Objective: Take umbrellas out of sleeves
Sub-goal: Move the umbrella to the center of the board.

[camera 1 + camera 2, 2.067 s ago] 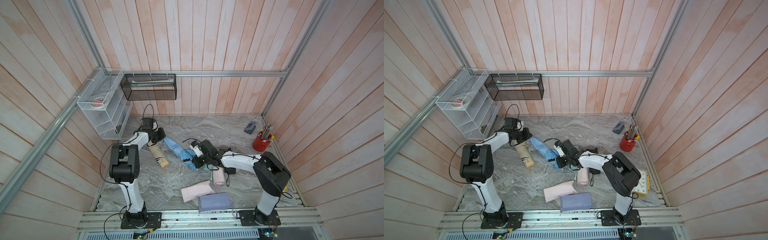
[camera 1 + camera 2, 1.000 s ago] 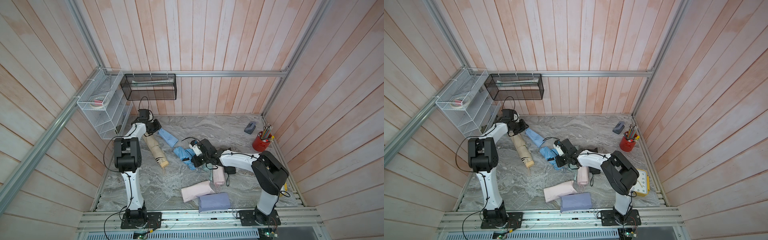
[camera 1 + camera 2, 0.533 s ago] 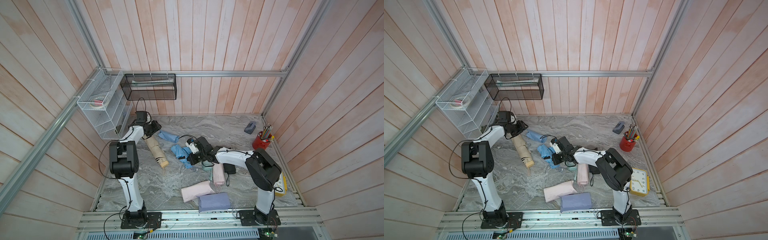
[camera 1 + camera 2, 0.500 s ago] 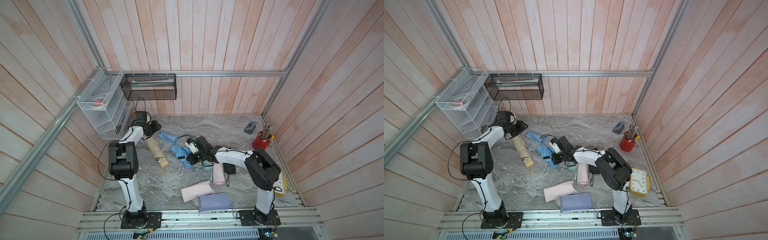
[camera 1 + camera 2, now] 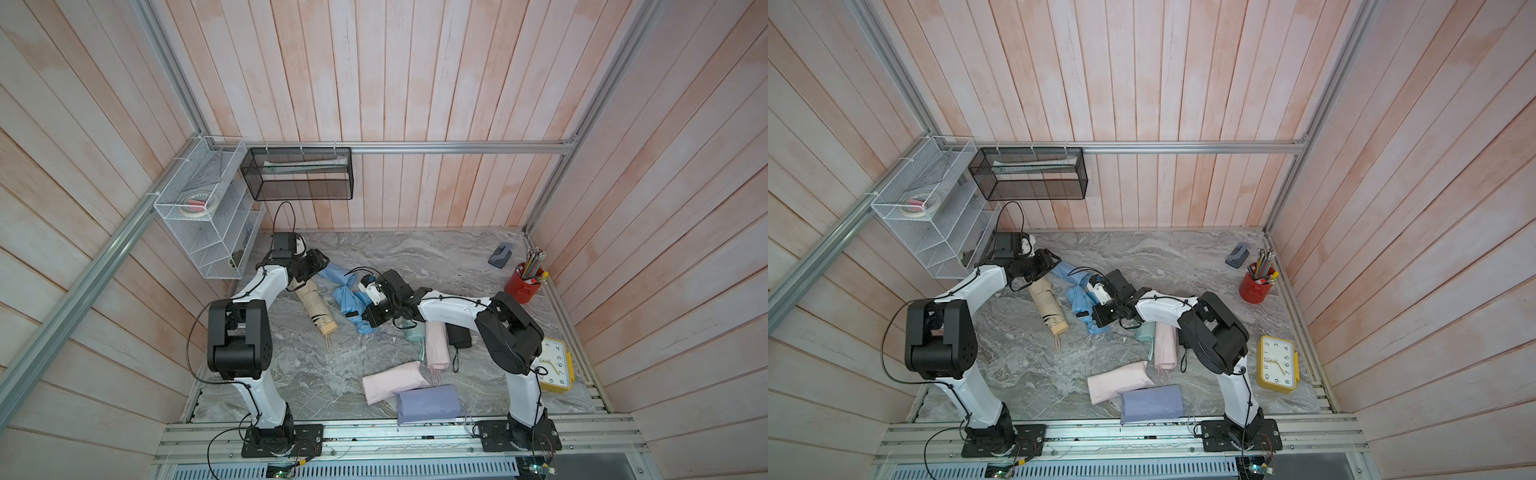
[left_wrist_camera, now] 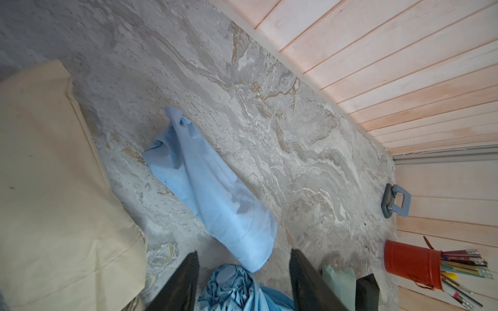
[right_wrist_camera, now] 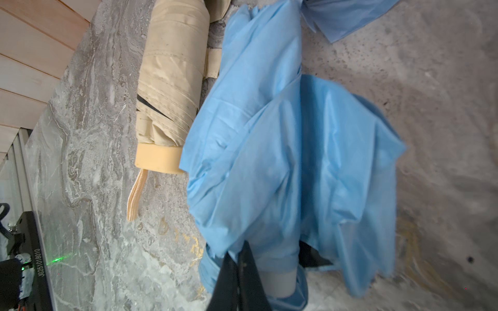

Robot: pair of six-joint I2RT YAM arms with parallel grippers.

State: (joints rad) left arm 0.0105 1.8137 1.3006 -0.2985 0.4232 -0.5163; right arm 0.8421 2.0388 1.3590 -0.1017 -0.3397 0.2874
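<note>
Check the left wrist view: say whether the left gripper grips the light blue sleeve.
No, the light blue sleeve lies on the table; the left gripper's fingers stand wide apart, touching neither side of it.

Bare tabletop (image 5: 436,257) opens behind the light blue sleeve (image 5: 334,273); beige umbrella (image 5: 314,306) flanks it.

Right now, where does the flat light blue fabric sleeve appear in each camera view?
In a top view: the flat light blue fabric sleeve lies left of centre.
In a top view: the sleeve again, slightly further left.
Left wrist: sleeve mid-picture, fully visible.
Right wrist: only a sleeve corner, cut by the frame edge.
Shared landmark: the light blue pleated umbrella beside it, in all four.
</note>
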